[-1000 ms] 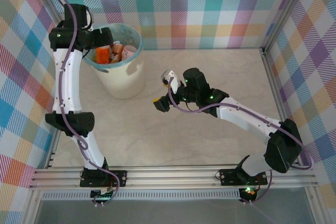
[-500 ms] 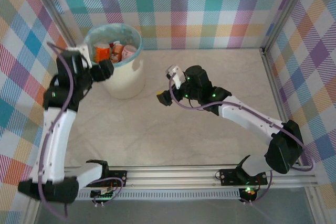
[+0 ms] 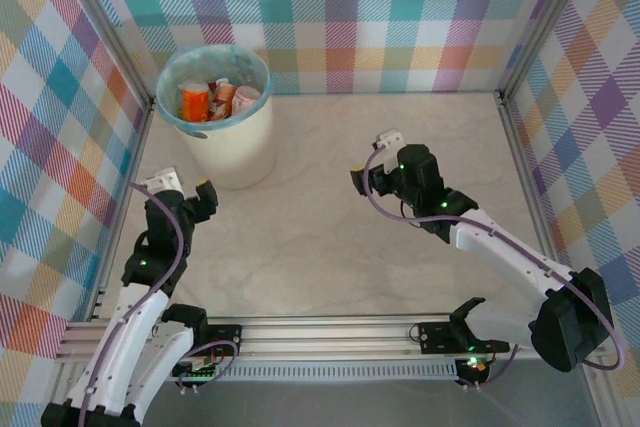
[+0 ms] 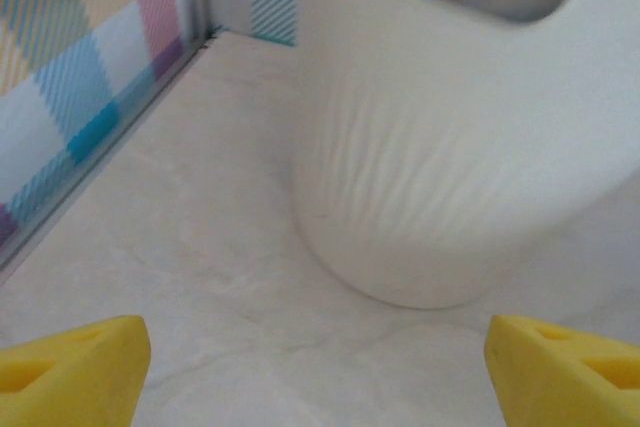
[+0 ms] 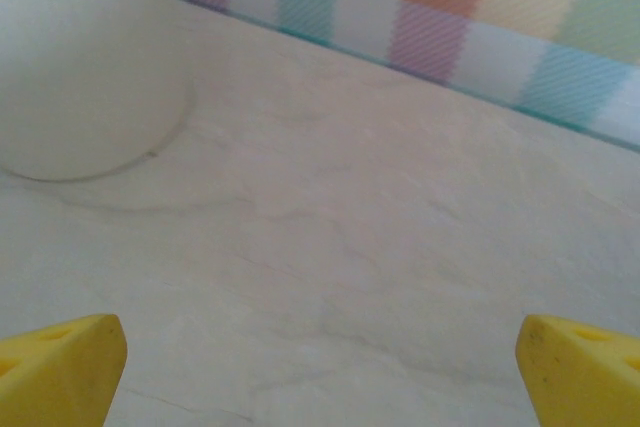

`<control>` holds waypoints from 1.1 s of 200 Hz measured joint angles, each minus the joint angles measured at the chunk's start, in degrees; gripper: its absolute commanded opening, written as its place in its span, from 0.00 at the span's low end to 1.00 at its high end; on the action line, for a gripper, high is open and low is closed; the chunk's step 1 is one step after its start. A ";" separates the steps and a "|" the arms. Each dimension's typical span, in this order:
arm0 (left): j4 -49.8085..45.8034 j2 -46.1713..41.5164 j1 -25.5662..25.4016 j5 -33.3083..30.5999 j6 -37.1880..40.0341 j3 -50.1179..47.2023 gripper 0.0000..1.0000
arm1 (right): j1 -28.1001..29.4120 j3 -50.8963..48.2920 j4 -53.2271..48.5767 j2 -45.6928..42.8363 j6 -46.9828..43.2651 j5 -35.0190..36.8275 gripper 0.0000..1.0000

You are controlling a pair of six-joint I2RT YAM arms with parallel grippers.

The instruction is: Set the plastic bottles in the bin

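Bottles [image 3: 212,99] sit inside bin [image 3: 240,152], just beyond left gripper [image 3: 185,187].

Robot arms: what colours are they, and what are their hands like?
The left arm and right arm are white with black joints, each with a purple cable and tiny green lights. The left hand and right hand have two fingers with yellow wedge tips.
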 measured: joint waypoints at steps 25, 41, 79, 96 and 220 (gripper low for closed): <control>9.38 3.06 0.00 -4.11 1.97 -7.87 0.95 | -4.48 -7.08 5.03 -0.94 0.28 3.61 1.00; 16.22 6.08 0.92 -5.33 4.92 -12.59 0.95 | -8.63 -10.88 7.87 -0.33 1.09 4.96 1.00; 29.07 14.53 7.08 -0.63 7.96 -17.07 0.95 | -14.91 -18.69 18.58 5.64 0.11 7.85 1.00; 35.01 20.28 7.82 2.14 9.20 -17.11 0.95 | -16.31 -20.96 23.85 10.21 -1.64 7.91 1.00; 54.25 37.97 9.09 25.92 11.80 -14.80 0.96 | -30.73 -33.83 57.44 19.61 -2.08 -15.15 1.00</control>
